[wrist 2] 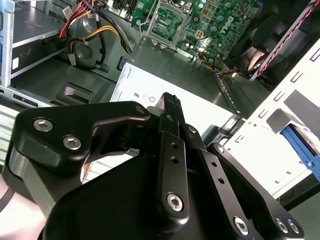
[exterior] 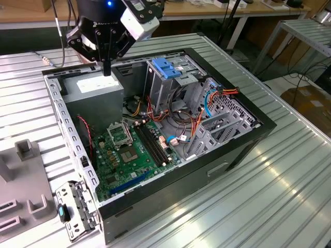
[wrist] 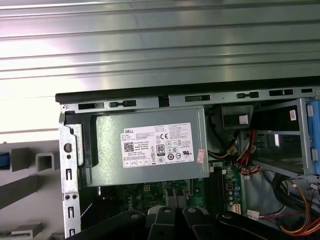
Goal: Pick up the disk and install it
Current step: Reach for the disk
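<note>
The gripper is clenched with its fingers pressed together and nothing between them. It hangs over the grey power supply at the ten o'clock corner of the open computer case, which lies on the ribbed metal bench. In the second wrist view the disk shows its blue rail outside the case's slotted wall. It sits in the grey fixture, which lies at eight o'clock of the case in the exterior view, well apart from the gripper.

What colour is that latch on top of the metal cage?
Bright blue; the latch shows best in the exterior view.
</note>
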Robot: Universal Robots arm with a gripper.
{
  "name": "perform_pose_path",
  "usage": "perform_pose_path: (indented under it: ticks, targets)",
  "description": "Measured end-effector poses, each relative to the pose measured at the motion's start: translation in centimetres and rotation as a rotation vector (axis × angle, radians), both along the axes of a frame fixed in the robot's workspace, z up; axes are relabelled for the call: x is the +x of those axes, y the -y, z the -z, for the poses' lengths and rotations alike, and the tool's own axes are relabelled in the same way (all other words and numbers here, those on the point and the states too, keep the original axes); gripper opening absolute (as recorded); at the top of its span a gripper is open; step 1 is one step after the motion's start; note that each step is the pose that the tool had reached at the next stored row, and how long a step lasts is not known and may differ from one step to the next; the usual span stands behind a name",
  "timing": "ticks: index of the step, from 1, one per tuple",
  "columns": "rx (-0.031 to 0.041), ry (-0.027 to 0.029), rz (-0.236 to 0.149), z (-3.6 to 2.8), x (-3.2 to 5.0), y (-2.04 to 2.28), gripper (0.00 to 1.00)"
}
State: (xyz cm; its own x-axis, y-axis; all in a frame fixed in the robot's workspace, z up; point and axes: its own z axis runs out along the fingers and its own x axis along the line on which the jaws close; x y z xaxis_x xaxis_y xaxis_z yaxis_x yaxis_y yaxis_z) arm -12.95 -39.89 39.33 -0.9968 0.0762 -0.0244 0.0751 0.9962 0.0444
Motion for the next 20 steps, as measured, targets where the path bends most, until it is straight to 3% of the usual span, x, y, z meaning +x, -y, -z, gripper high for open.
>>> perform_pose_path:
  ticks: [20]
  targets:
    - [0.0000, -0.0001, 0.000, 0.00, -0.47, 0.00, 0.11]
